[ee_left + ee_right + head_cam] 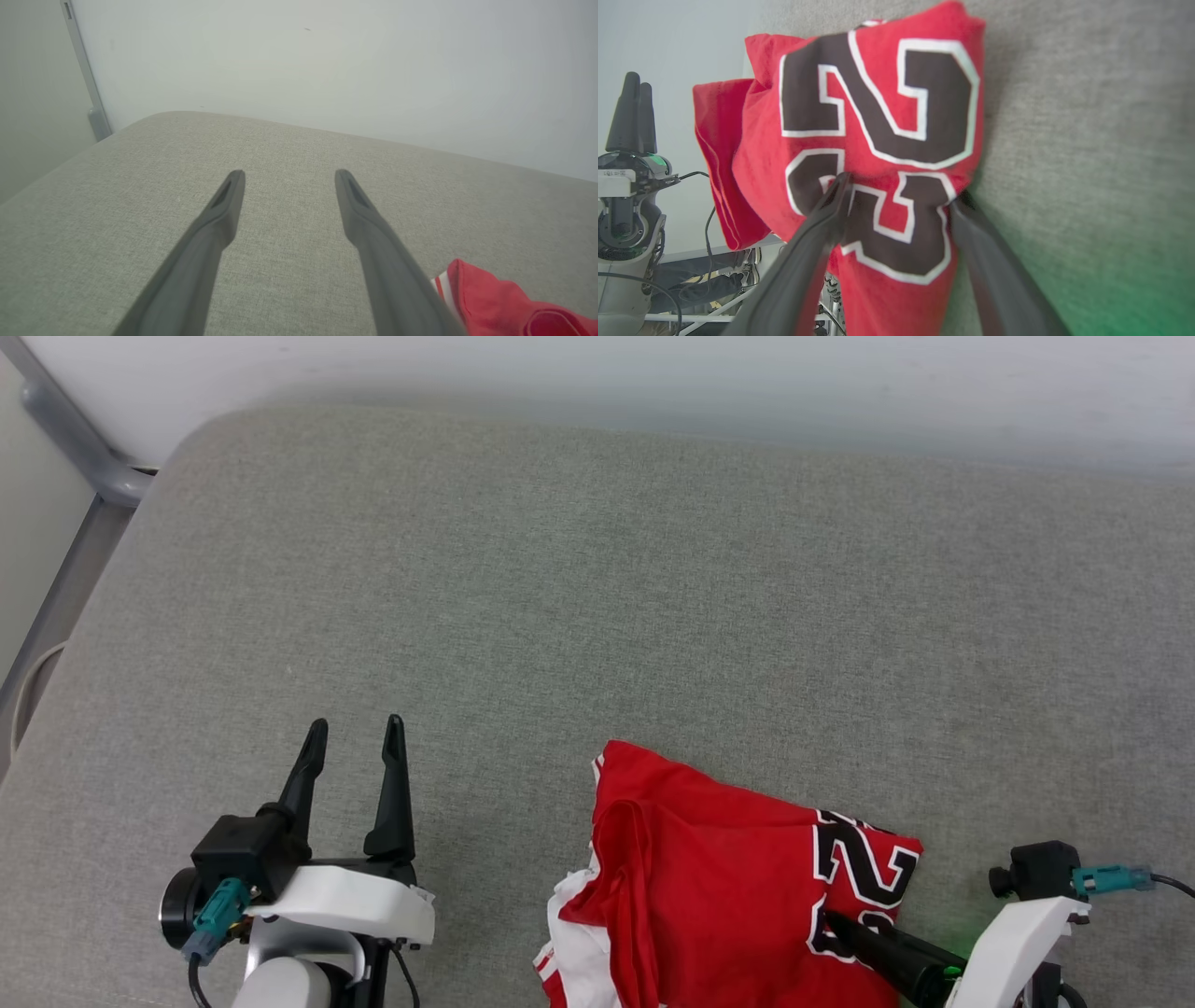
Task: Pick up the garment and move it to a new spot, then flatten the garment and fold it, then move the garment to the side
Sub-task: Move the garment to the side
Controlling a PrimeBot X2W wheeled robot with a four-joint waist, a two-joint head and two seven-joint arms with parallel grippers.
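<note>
The garment (728, 877), red with white sleeves and a black white-outlined number, lies bunched at the near edge of the grey cushion; a red corner of the garment (504, 298) shows in the left wrist view. My right gripper (902, 186) is open and straddles the garment (878, 116) at its numbered fold, one finger on top of the number and the other at the cloth's edge against the cushion. From the head, its upper finger (878, 947) rests on the number. My left gripper (356, 726) is open and empty above bare cushion, left of the garment, also seen as the left gripper (289, 174).
The grey fabric cushion (597, 616) stretches far ahead to a white wall (653, 383). A grey metal frame tube (84, 457) runs along the cushion's far-left corner. Cables and the robot's base (626, 224) sit below the cushion's near edge.
</note>
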